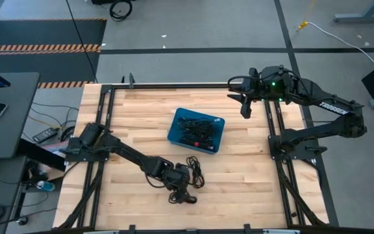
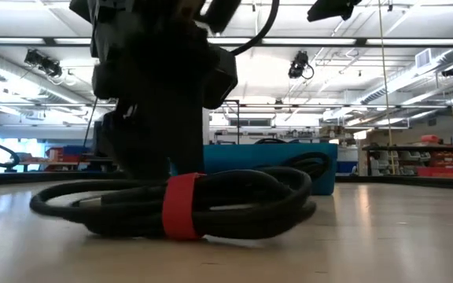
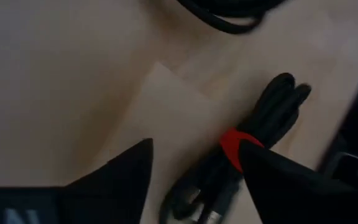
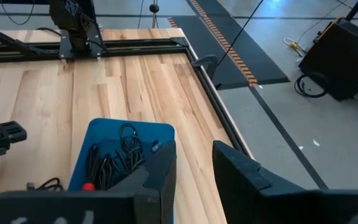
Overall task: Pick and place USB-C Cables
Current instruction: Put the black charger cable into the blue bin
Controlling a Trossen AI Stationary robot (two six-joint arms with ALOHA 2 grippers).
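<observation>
Jaws wide, left gripper [image 3: 194,165] straddles cable [image 3: 253,143] (red-tied).

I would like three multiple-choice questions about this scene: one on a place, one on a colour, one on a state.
1. Where is the left gripper?
A. over the bin
B. at the table's near edge, by a cable bundle
C. off the table

2. What colour is the tie on the cable bundle?
A. red
B. yellow
C. white

3. How is the blue bin?
A. empty
B. overturned
C. holding cables

Answers: 1 B, high view places it there. 2 A, low view shows red. 3 C, cables lie inside.
</observation>
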